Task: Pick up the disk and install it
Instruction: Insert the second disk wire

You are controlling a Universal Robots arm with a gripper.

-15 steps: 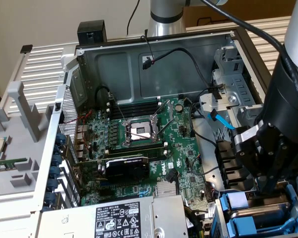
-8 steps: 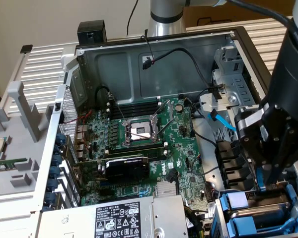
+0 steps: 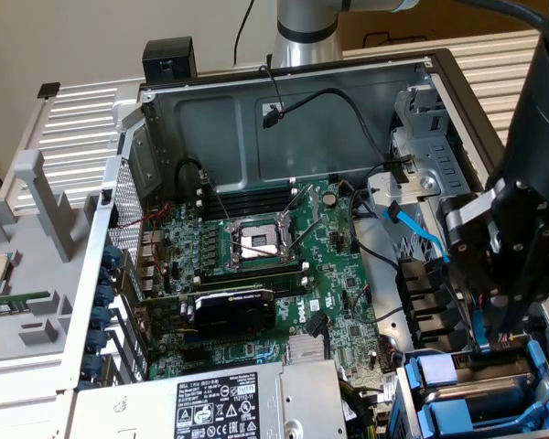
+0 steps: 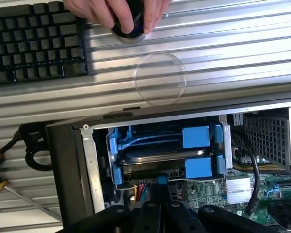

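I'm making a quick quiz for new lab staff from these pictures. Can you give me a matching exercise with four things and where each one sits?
Things:
1. disk
2. keyboard
3. power supply
4. person's hand

Places:
A. on a black round knob on the ribbed surface
B. in the blue frames of the case's drive bay
C. on the ribbed surface, beside the hand
D. at the exterior view's lower edge, below the motherboard

Pairs: 1-B, 2-C, 3-D, 4-A
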